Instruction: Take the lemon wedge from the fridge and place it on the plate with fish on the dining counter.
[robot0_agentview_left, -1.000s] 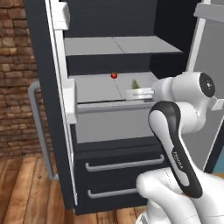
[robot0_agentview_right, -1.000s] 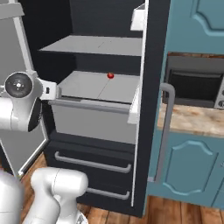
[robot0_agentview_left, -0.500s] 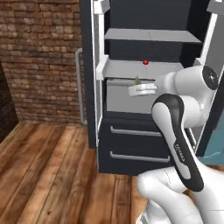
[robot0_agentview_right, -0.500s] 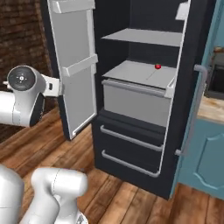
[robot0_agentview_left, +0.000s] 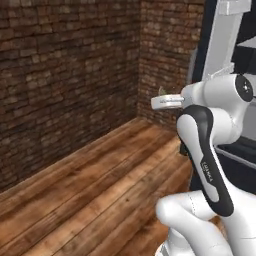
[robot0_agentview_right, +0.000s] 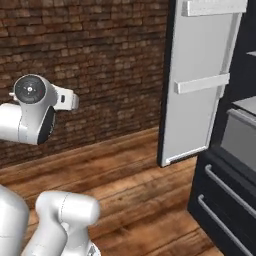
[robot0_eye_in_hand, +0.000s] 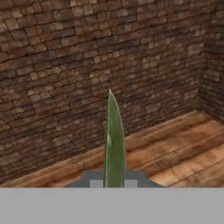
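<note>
Left of the fridge (robot0_agentview_right: 225, 165), my end effector (robot0_eye_in_hand: 113, 181) is pinching the lemon wedge (robot0_eye_in_hand: 114, 144), pressed tight on its bottom end. The pointy tip sticks up past the fingers. In the left base view I see the wedge (robot0_agentview_left: 162, 91) just beside the open fridge door (robot0_agentview_right: 200, 85). The brick wall (robot0_agentview_left: 70, 75) is well apart from it. The wood floor (robot0_agentview_left: 95, 185) by the fridge is bare, with lots of room.

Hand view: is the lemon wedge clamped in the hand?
Yes, the lemon wedge stands upright, pinched in the hand before the brick wall.
</note>
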